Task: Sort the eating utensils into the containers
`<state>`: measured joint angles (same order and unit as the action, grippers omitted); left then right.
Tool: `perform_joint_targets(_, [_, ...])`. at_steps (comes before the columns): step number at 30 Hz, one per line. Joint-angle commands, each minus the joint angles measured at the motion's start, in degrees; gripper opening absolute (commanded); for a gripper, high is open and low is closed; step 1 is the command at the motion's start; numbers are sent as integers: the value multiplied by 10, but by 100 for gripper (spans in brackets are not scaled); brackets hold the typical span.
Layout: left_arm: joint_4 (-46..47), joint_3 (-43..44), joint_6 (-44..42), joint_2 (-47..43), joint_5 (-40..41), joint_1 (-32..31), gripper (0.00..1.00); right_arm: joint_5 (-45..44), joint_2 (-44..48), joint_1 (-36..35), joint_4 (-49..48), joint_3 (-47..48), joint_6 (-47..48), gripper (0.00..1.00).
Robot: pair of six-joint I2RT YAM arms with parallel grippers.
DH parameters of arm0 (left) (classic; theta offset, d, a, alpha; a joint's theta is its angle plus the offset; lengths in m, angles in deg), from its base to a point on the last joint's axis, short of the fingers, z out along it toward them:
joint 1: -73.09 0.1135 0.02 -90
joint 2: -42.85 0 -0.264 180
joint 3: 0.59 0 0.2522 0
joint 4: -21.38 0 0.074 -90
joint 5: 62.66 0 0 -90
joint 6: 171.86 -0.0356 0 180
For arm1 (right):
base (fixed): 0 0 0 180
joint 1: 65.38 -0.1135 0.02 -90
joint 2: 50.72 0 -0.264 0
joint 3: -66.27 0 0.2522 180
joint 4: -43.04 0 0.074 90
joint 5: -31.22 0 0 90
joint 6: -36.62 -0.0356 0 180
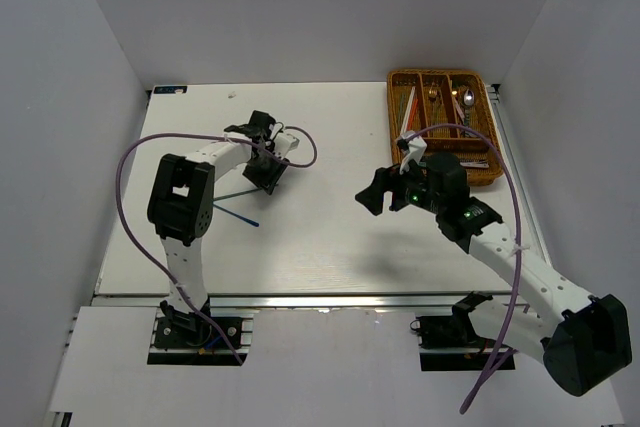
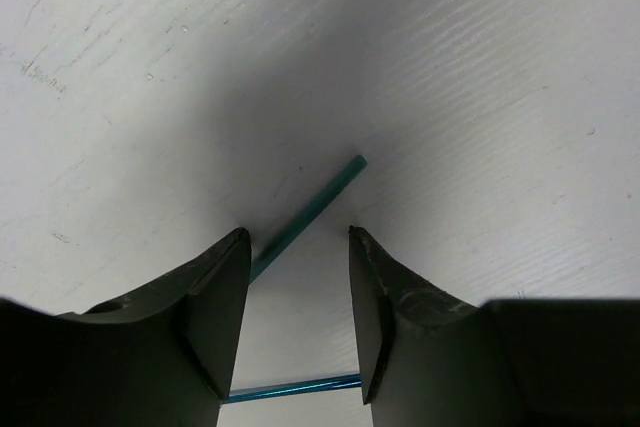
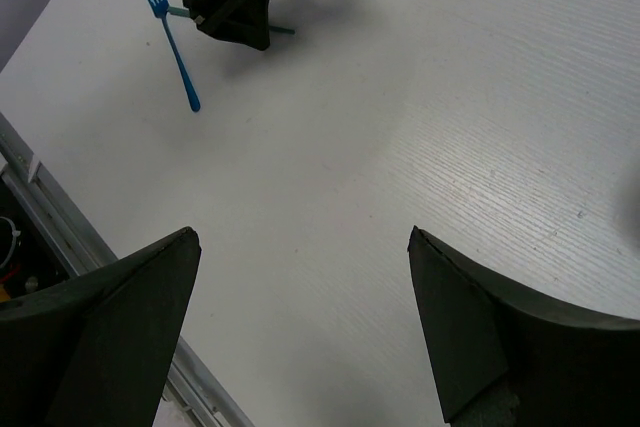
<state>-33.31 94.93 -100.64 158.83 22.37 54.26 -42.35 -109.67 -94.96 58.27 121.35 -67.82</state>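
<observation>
Nearest the arm bases, the blue fork (image 3: 172, 42) lies flat on the table (image 1: 330, 247), far to the left of the wicker tray (image 1: 440, 73) and closer to the robot than the tray is. The right gripper (image 3: 302, 237) hangs above bare table just in front of the tray's near left corner, its jaws spread wide and holding nothing. A little farther back, still well left of the tray, the left gripper (image 2: 297, 232) is down at the table surface. Its jaws stand partway apart and straddle a teal chopstick (image 2: 320, 197), with neither pad touching it. A second blue rod crosses below the fingertips, probably the fork's handle, though I cannot be sure. The chopstick looks light, stiff and smooth. Lying flat on the table, it will likely roll or skid aside under an off-centre squeeze, so a hold near its middle, square across the shaft with the fingertips low against the table, seems safest. A grip near one end would probably let it pivot and droop. Farthest back is the tray itself, at the table's far right corner, with metal cutlery (image 1: 466, 99) already in its slots.
</observation>
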Motion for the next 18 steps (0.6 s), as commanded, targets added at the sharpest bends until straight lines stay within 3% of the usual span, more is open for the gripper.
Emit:
perform_joint_targets(1, [-24,-18,-6,64,-37,5,53,-7,16,1,-17,-5,1,89])
perform_joint_targets(3, [-24,-20,-6,66,-29,4,52,-10,25,1,-17,-6,0,89])
perform_joint_targets(4, [-22,-19,-5,66,-29,5,46,-11,32,1,-17,-7,0,89])
perform_joint_targets(9, [-9,-2,1,73,-5,5,33,-16,59,1,-16,-7,-2,89])
perform_joint_targets(18, [-8,24,0,103,12,5,20,-31,88,1,12,-1,-5,89])
